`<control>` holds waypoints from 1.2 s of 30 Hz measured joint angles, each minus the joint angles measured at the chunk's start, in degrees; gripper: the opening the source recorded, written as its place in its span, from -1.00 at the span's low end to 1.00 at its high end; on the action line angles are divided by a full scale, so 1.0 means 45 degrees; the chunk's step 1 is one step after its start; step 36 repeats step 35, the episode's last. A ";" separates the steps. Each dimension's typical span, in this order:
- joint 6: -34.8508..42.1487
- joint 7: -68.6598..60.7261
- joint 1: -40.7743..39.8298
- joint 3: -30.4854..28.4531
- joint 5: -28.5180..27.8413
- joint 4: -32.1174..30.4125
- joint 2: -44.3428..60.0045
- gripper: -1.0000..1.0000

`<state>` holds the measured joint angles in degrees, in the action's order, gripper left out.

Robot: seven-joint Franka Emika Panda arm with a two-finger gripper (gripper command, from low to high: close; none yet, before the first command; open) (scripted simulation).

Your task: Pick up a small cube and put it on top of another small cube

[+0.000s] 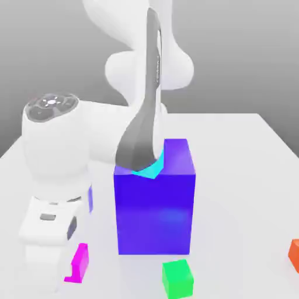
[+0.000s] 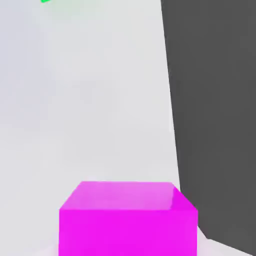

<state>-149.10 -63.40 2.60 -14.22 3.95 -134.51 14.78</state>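
The small cube point(image 1: 80, 260) is bright magenta and rests on the white table at the exterior view's lower left. My gripper point(image 1: 70, 270) is down at the table with it, shut on this cube, and the white hand hides part of the cube's side. In the hand view the magenta cube point(image 2: 128, 220) looms very close. A green small cube point(image 1: 178, 278) lies on the table to the exterior view's right of it. A cyan small cube point(image 1: 149, 170) sits on top of the big blue block point(image 1: 155, 204), half hidden behind my arm's grey link.
The big blue block stands tall just beside my hand, on the exterior view's right. An orange cube point(image 1: 294, 255) lies at the right edge. The table's edge point(image 2: 172, 125) runs close by in the hand view, dark beyond it. A green sliver point(image 2: 46, 1) shows far off.
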 joint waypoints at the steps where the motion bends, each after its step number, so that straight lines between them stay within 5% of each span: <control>1: -0.0004 -0.0465 0.0045 0.0150 -0.0112 -0.0096 -0.0110 -1.00; 20: -0.0035 -1.0164 0.0956 0.3003 -0.0921 -0.1896 -0.1905 -1.00; 28: -0.1948 -1.0672 0.0983 0.3138 -0.0916 -0.1870 0.0012 -1.00; 29: -0.2124 -1.0689 0.0971 0.3144 -0.0894 -0.1863 0.0212 1.00; 36: -0.2218 -1.0697 0.0966 0.3148 -0.0883 -0.1859 0.0312 1.00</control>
